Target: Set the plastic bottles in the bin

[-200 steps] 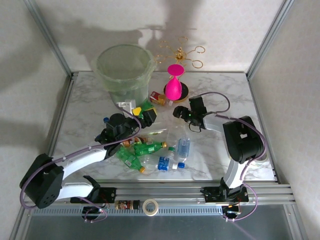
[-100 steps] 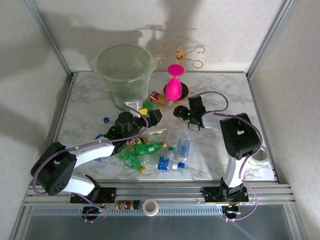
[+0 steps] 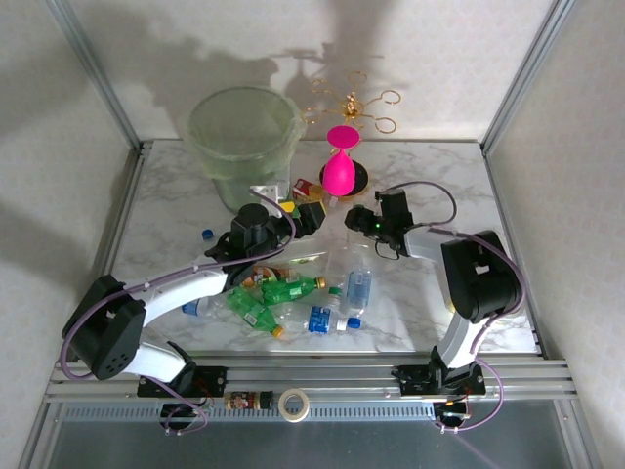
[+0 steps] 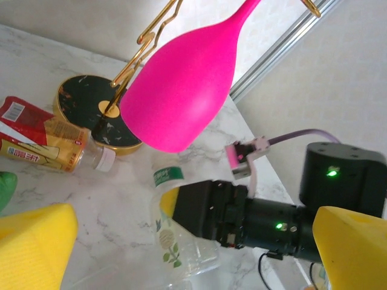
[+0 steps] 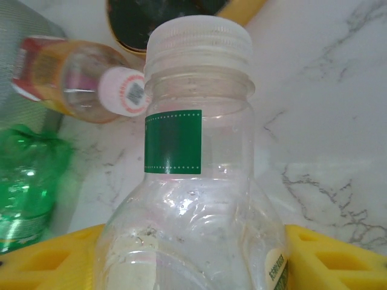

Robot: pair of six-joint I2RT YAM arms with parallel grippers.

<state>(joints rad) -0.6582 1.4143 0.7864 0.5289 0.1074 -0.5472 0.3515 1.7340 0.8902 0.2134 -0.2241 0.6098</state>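
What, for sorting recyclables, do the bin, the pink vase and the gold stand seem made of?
Bin: translucent pale-green plastic, seemingly; its wall lets light through. Pink vase: smooth, slightly glossy, plastic or rubber, unclear. Stand: thin shiny gold wire, likely metal, black-topped base.

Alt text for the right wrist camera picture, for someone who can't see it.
A clear plastic bottle with a white cap and green label band sits close up between the yellow fingers of the right gripper. Behind it on the marble table lie a red-labelled bottle and a green bottle.
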